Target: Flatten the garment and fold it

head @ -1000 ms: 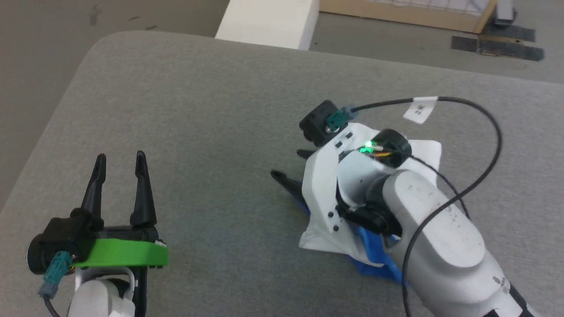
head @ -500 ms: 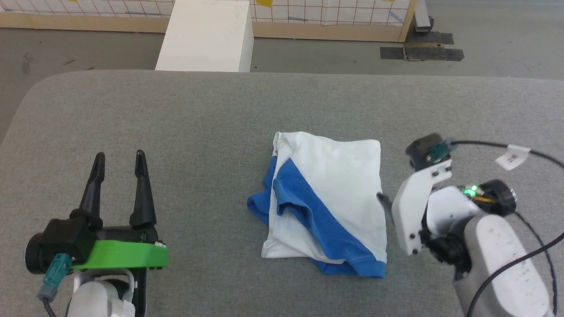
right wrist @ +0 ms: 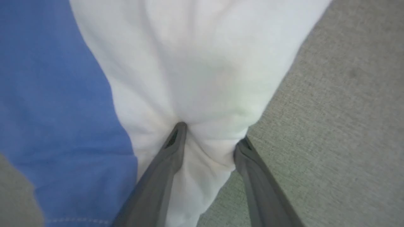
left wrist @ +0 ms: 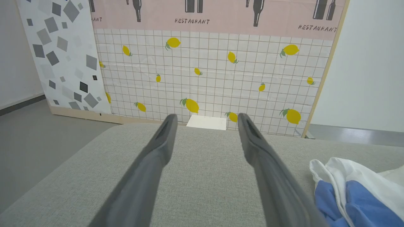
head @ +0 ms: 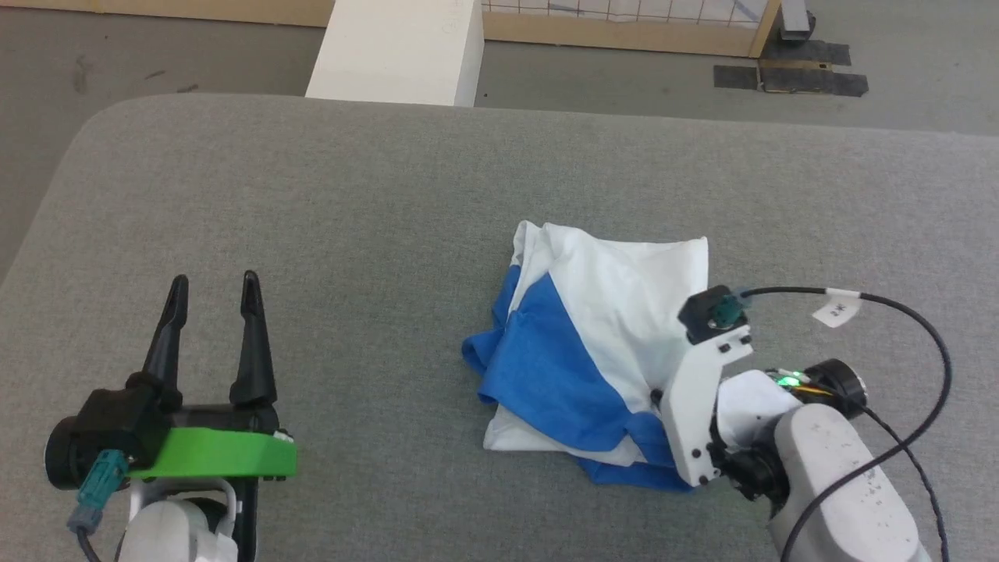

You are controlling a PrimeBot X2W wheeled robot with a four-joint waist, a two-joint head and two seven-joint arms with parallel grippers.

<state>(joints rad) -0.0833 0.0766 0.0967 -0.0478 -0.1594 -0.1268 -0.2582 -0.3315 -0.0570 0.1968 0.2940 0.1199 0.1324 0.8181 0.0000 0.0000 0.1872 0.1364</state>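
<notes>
The garment [head: 609,312] lies crumpled in a heap on the grey padded table [head: 312,195], white body uppermost with a blue sleeve across its lower left. It also shows as a white and blue heap [left wrist: 353,189] in the left wrist view. My right gripper [head: 659,394] points down into the heap's lower right edge. In the right wrist view its fingers [right wrist: 210,135] straddle a bunched fold of the white cloth [right wrist: 195,63], jaws still apart. My left gripper [head: 215,281] hovers open and empty at the lower left, far from the cloth; its fingers [left wrist: 205,118] stand wide.
A white block [head: 398,51] stands on the floor beyond the table's far edge. A lemon-patterned panel [left wrist: 205,72] rises behind it. The table's rounded left corner [head: 86,133] is near my left arm. A black cable [head: 897,304] loops off my right wrist.
The head camera has turned. My right gripper has come from beside the garment's right edge onto its lower right corner, and its jaws have narrowed a little around the cloth. The left arm is still.
</notes>
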